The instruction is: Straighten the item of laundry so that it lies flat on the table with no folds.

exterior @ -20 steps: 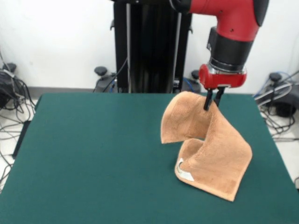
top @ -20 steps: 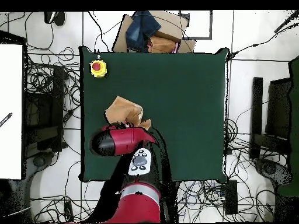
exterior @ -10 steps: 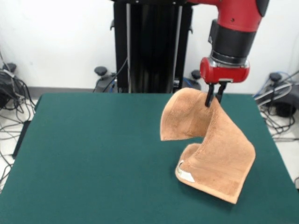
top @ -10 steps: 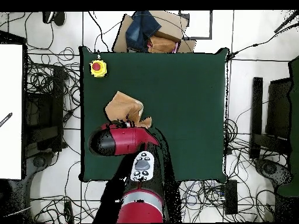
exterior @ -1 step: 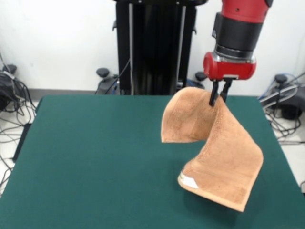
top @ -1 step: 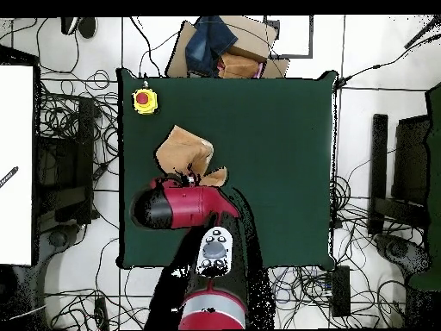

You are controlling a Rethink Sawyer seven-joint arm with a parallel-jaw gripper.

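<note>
Tan towel (exterior @ -1 step: 224, 157) higher than before, pincer (exterior @ -1 step: 218, 98) clamped.

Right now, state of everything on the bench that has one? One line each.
towel: pinched at its top edge, lifted, draped in folds, not flat; whether the lower end touches the table is unclear
end effector: shut on the towel
white label: showing at the towel's lower corner
table: towel hangs over it
red button box: standing at a table corner

We see bright, even room light, a soft shadow on the desk (exterior @ -1 step: 95, 157) under the towel (exterior @ -1 step: 224, 157), no glare.
</note>
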